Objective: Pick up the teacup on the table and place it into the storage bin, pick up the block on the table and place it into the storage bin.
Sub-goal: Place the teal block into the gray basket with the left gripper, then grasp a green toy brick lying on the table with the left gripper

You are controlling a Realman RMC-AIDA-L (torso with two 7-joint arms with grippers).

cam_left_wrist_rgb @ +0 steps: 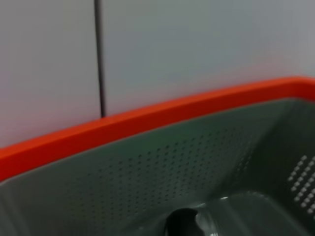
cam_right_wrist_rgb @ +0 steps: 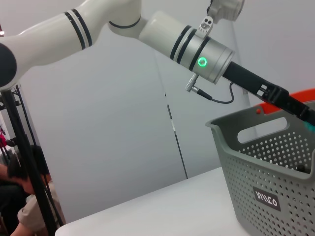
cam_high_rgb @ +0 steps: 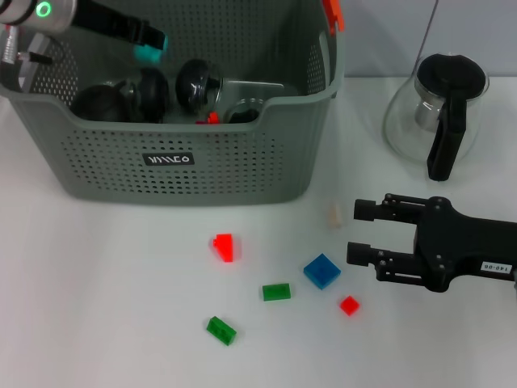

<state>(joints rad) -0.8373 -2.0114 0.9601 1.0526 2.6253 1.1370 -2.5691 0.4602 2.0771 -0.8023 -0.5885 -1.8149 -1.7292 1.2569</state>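
The grey perforated storage bin (cam_high_rgb: 186,174) stands at the back left, also seen as the bin (cam_right_wrist_rgb: 266,162) and from inside along its wall (cam_left_wrist_rgb: 162,167). Dark round teacups (cam_high_rgb: 196,81) lie in it with a small red block (cam_high_rgb: 212,118). My left gripper (cam_high_rgb: 149,50) hangs over the bin's left part, opening to let go of a teal block (cam_high_rgb: 149,54). On the table lie a red block (cam_high_rgb: 224,246), two green blocks (cam_high_rgb: 276,292) (cam_high_rgb: 220,330), a blue block (cam_high_rgb: 322,271) and a small red one (cam_high_rgb: 349,305). My right gripper (cam_high_rgb: 359,233) stands open just right of the blue block, holding nothing.
A glass teapot (cam_high_rgb: 436,113) with black lid and handle stands at the back right. A small pale piece (cam_high_rgb: 334,215) lies near the bin's front right corner. The bin's orange handle end (cam_left_wrist_rgb: 147,118) runs along its far rim.
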